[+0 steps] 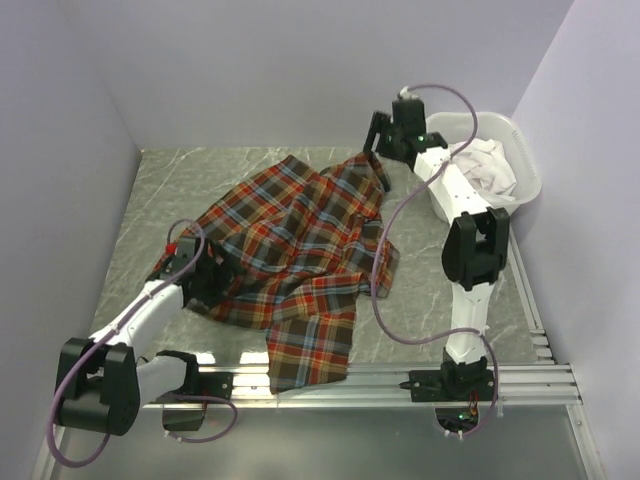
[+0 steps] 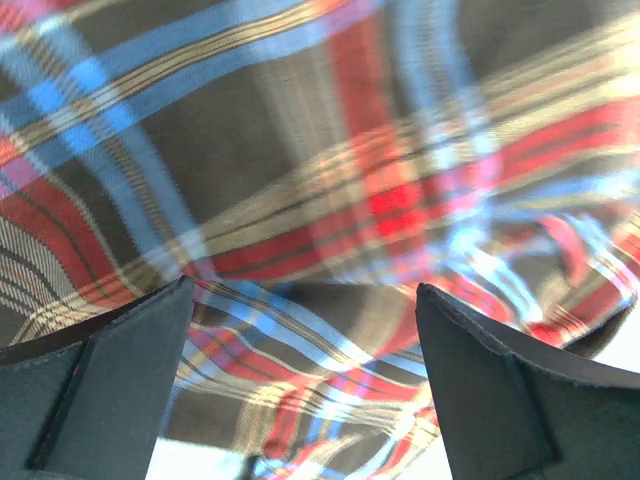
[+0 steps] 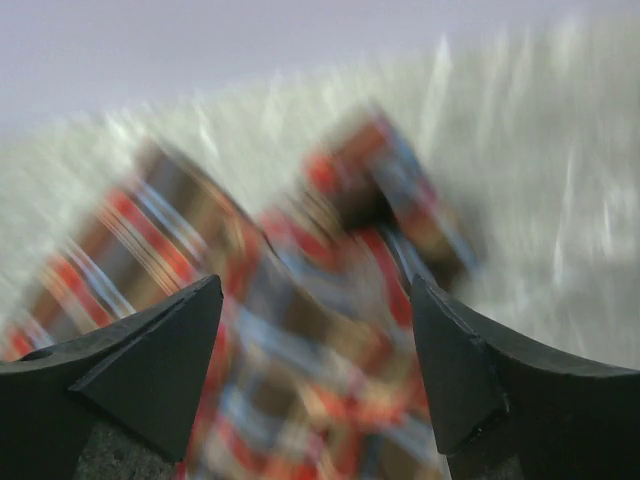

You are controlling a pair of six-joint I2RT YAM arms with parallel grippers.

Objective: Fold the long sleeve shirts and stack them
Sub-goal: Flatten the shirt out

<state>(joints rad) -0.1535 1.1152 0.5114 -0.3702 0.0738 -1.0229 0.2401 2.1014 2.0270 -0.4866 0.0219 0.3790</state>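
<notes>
At the near edge, the hem of the red, orange, teal and dark brown plaid cloth long sleeve shirt (image 1: 290,250) lay over the metal rails of the grey marbled worktop (image 1: 160,190), with the rest spread rumpled across its middle. The left tool (image 2: 303,290) sat at the shirt's left edge, jaws wide apart over the cloth and gripping nothing. Farther back, the right tool (image 3: 315,285) hung above the shirt's far right corner, jaws likewise wide and empty. Beyond it stood a white plastic basket (image 1: 533,185) holding white cloth (image 1: 490,165).
</notes>
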